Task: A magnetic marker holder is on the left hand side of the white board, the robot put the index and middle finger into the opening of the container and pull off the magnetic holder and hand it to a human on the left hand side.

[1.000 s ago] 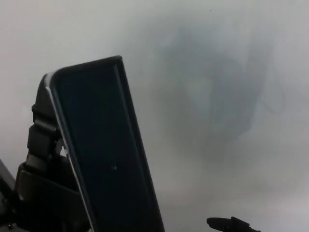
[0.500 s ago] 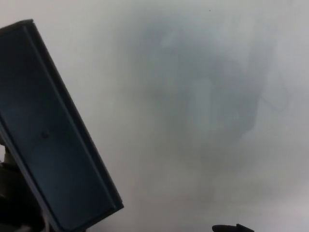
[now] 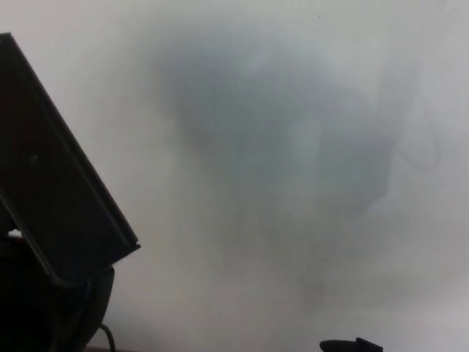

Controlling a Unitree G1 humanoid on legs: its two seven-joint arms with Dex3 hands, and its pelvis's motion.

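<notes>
The dark rectangular magnetic marker holder [image 3: 55,198] sits tilted at the picture's left edge, clear of the glossy whiteboard [image 3: 278,147], carried on the black left hand [image 3: 51,308] below it. Whether its fingers grip cannot be told. Only a dark tip of the right hand [image 3: 350,345] shows at the bottom edge, its state unclear.

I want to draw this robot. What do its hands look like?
Only bits show. The left hand is a black, rounded, bulky shape at the bottom left, with a thin black cable curling off it. The right hand is just a small black tip at the bottom edge. No markings are visible.
</notes>
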